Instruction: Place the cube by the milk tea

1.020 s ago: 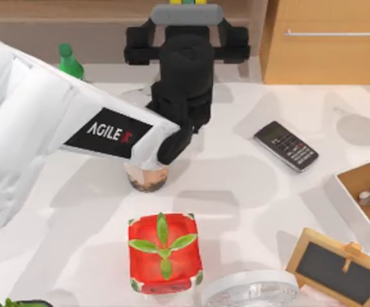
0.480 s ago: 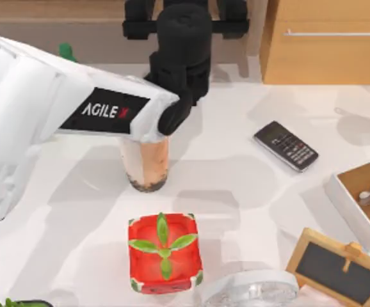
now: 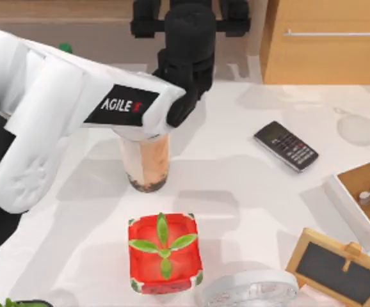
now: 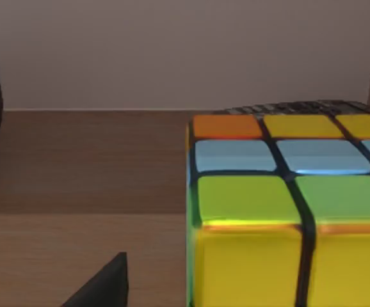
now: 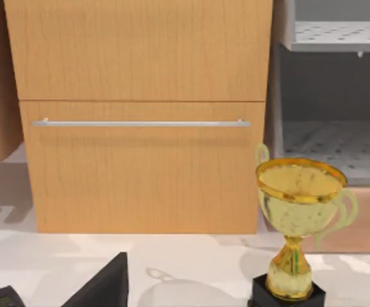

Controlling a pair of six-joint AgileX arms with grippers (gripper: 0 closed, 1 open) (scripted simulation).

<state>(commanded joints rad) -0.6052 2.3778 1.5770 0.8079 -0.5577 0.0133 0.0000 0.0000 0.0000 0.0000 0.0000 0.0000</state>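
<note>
The cube (image 4: 290, 217), with orange, yellow, blue and green tiles between dark lines, rests on a wooden shelf and looms close in the left wrist view. In the top view my left gripper (image 3: 190, 7) reaches over the table's back edge toward that shelf. Its two black finger blocks stand wide apart, so it is open and holds nothing. The milk tea (image 3: 148, 163), a clear cup of beige-orange drink with dark pearls, stands upright left of centre. My left forearm hides its lid. My right arm is parked off to the right.
A red box with green leaves (image 3: 165, 252) sits in front of the milk tea. A phone (image 3: 285, 146), an open white box (image 3: 336, 192), a small chalkboard (image 3: 338, 265) and a white round item (image 3: 249, 289) lie to the right. A gold trophy (image 5: 298, 224) stands before a wooden drawer cabinet (image 5: 140, 96).
My left arm has pushed toward the back and shifted slightly right, and its elbow has swung into view. The cube's tiles have slipped past the top view's upper edge. More of the milk tea shows.
</note>
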